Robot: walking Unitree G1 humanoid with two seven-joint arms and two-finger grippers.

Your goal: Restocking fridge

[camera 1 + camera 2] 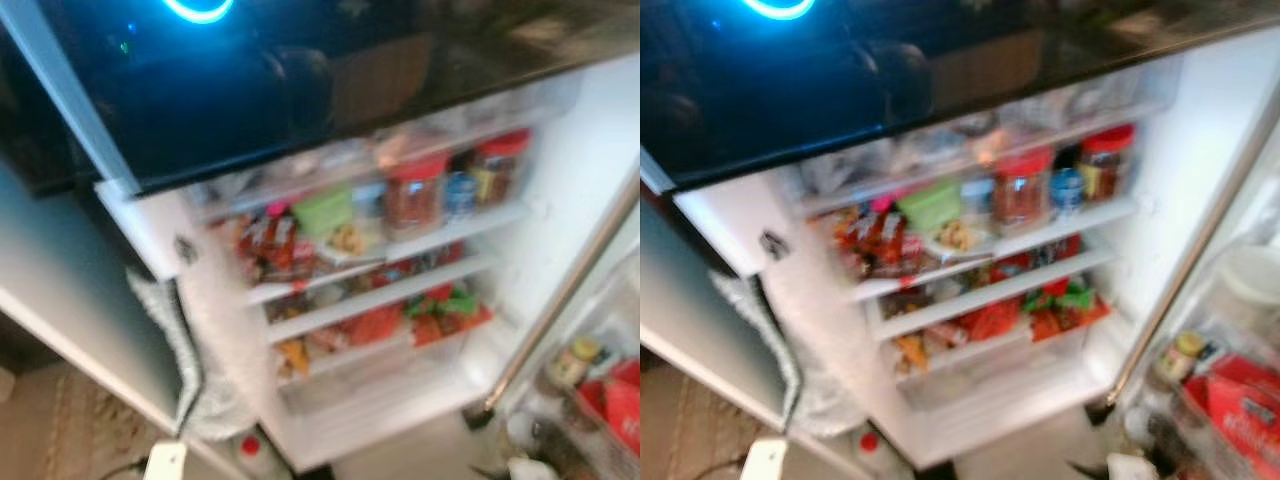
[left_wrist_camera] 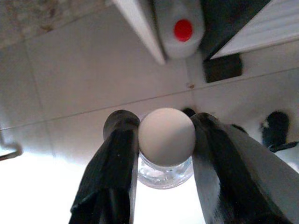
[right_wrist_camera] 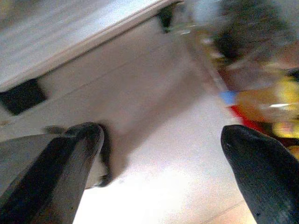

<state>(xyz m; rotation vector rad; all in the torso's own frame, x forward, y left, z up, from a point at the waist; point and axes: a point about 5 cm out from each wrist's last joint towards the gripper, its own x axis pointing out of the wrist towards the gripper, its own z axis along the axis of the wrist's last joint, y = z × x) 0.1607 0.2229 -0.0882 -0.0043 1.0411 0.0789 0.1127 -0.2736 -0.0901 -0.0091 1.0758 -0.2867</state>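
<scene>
My left gripper (image 2: 163, 140) pinches a clear bottle with a white cap (image 2: 167, 136) between its two black fingers, low over pale floor tiles (image 2: 84, 60) in the left wrist view; my right gripper (image 3: 163, 154) hangs with its fingers spread and nothing between them, above the same floor; a jug with a red cap (image 2: 180, 28) stands on the floor at the foot of the fridge, at the bottom centre-left of the left eye view (image 1: 252, 452); beyond it the open fridge (image 1: 560, 200) fills the centre of the frame, blurred, its shelves (image 1: 380, 295) packed with red-lidded jars (image 1: 415, 195), a green container (image 1: 322, 212) and packets; the door shelf (image 1: 600, 400) at the lower right also holds bottles and red packs; the black upper door (image 1: 250, 90) hangs across the top of the frame; I judge the bottle to be not yet stocked. The risks I see: the smooth bottle slipping, since the grip sits just under the cap; knocking the floor jug while lifting; nudging crowded jars off a shelf edge. Free room looks best on the lowest shelf at the bottom centre, between the jug and the door's metal rail (image 1: 570, 280).
</scene>
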